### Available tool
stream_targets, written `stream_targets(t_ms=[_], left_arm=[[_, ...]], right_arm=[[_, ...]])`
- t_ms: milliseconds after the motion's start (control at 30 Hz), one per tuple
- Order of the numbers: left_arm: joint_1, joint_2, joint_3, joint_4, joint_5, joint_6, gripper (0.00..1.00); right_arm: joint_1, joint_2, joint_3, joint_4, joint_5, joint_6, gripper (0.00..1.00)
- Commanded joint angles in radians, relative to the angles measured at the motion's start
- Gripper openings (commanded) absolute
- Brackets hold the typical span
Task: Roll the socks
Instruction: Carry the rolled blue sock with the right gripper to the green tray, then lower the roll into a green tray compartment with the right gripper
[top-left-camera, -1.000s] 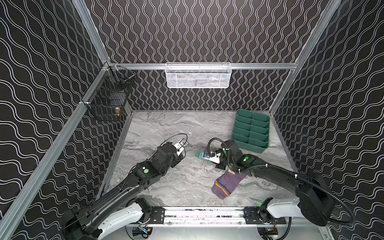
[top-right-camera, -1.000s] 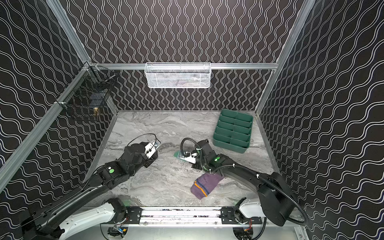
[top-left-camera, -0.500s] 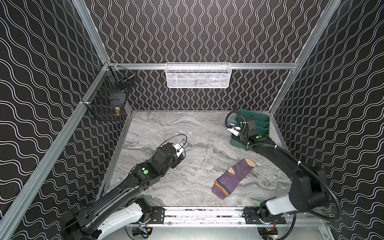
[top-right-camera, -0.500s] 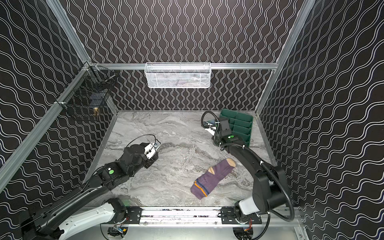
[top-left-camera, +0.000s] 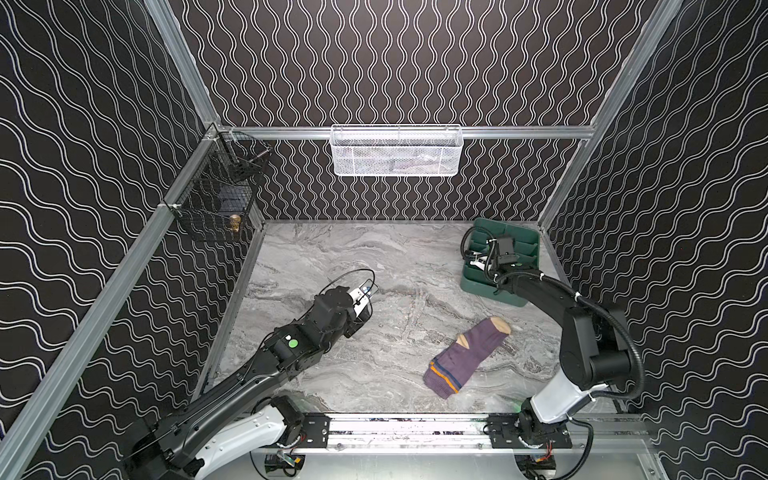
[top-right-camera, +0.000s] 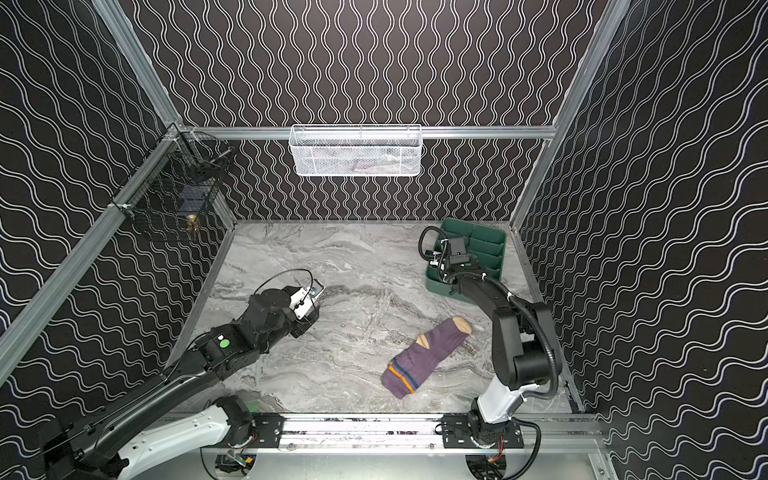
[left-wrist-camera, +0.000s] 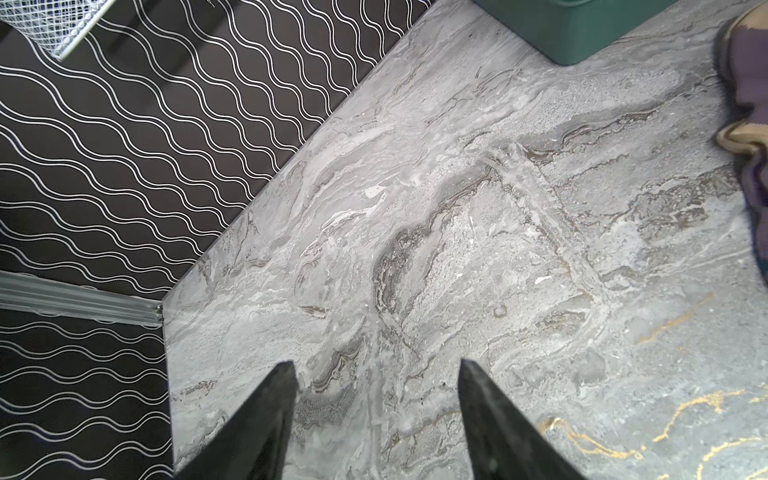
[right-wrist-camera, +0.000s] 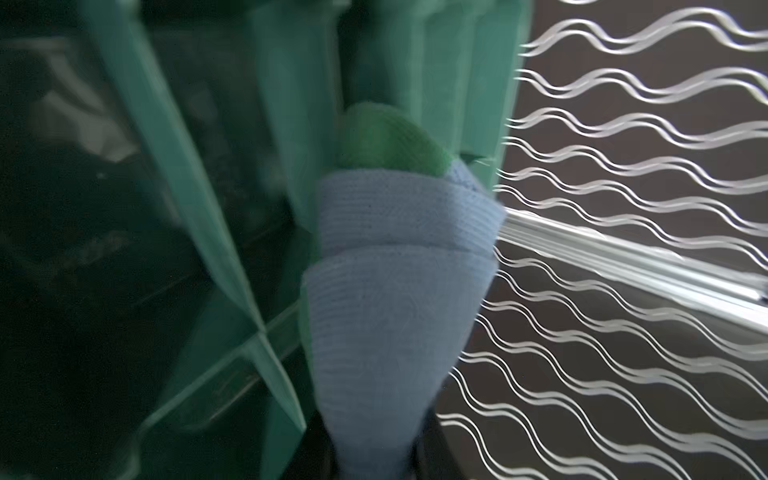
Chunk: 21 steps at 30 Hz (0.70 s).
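The marbled table (top-left-camera: 374, 257) is carrying a green divided tray (top-left-camera: 535, 245) at its far right corner, and the right arm is reaching over that tray. The purple sock (top-left-camera: 467, 357) is lying flat and unrolled on the table near the front, well apart from both arms. The light blue sock (right-wrist-camera: 395, 291) is sitting rolled, its green toe poking from the coil, in the right end effector (top-left-camera: 478, 262), whose jaws are clamping its lower end close to the tray's dividers. The left end effector (left-wrist-camera: 374, 365) is hovering over bare table, jaws apart, gripping nothing. The risk, as I judge it: the roll is looking loose and cone-shaped, so if it is released onto a divider rather than into a compartment it could be springing open. Only the right wrist view is showing the blue roll. In both top views the arm is hiding it, while they alone are showing the whole purple sock
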Motion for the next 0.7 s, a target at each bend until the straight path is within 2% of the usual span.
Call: stream_targets(t_ms=[0,133,400,500,667], left_arm=[[0.001,0.006,0.007,0.032,0.021,-0.015,0.66],[0.0,0.021,0.008,0.032,0.031,-0.015,0.66],[0.0,0.031,0.01,0.035,0.033,-0.012,0.66],[0.001,0.025,0.007,0.038,0.028,-0.011,0.66],[0.001,0.031,0.01,0.029,0.025,-0.013,0.66]], right_arm=[[0.002,0.028,0.021,-0.026,-0.039,-0.025,0.0],[0.023,0.025,-0.008,-0.077,-0.124,-0.098,0.0],[0.054,0.004,0.031,-0.241,-0.38,-0.128,0.0],[0.055,0.012,0.072,-0.303,-0.482,-0.119,0.0],[0.062,0.066,0.15,-0.394,-0.563,-0.086,0.0]])
